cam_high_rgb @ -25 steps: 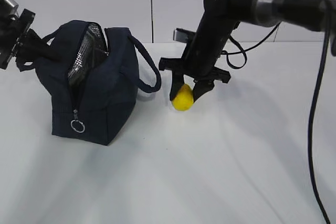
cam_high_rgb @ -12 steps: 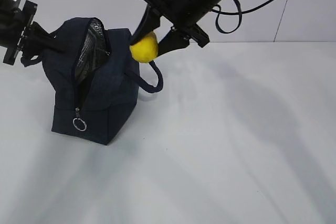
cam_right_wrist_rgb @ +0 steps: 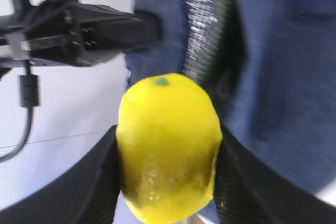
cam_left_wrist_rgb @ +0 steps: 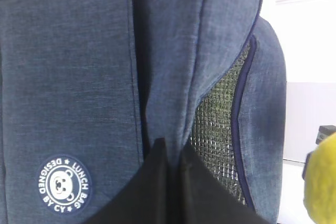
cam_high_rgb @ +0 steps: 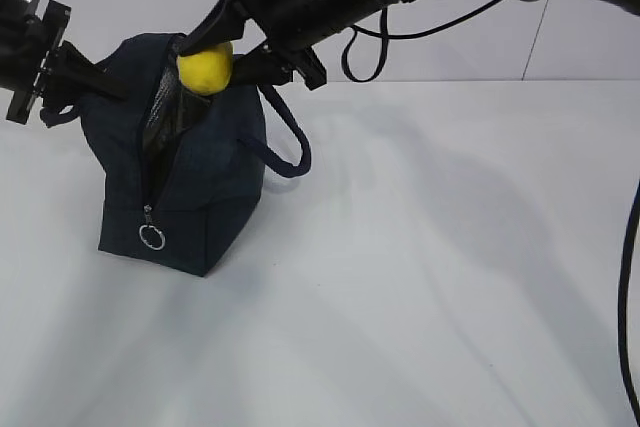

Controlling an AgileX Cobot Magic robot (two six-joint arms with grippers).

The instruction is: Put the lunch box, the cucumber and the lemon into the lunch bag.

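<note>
The navy lunch bag (cam_high_rgb: 195, 187) stands at the left of the table, zipper open, silver lining (cam_high_rgb: 160, 112) showing. My right gripper (cam_high_rgb: 212, 65) is shut on the yellow lemon (cam_high_rgb: 205, 68) and holds it just above the bag's open top; the lemon fills the right wrist view (cam_right_wrist_rgb: 168, 145). My left gripper (cam_high_rgb: 85, 82) is shut on the bag's fabric at its left top edge, pinching a fold (cam_left_wrist_rgb: 170, 145) beside the lining (cam_left_wrist_rgb: 218, 124). The lemon's edge shows in the left wrist view (cam_left_wrist_rgb: 323, 182). The lunch box and cucumber are out of view.
The bag's loop handle (cam_high_rgb: 290, 137) hangs on its right side and the metal ring pull (cam_high_rgb: 151, 238) hangs low on its front. The white table (cam_high_rgb: 450, 277) stretches to the right and front. A cable (cam_high_rgb: 625, 297) hangs at the right edge.
My right gripper lifted the lemon off the table and carried it left, from beside the bag to above its open top. The left gripper stayed on the bag's edge.
</note>
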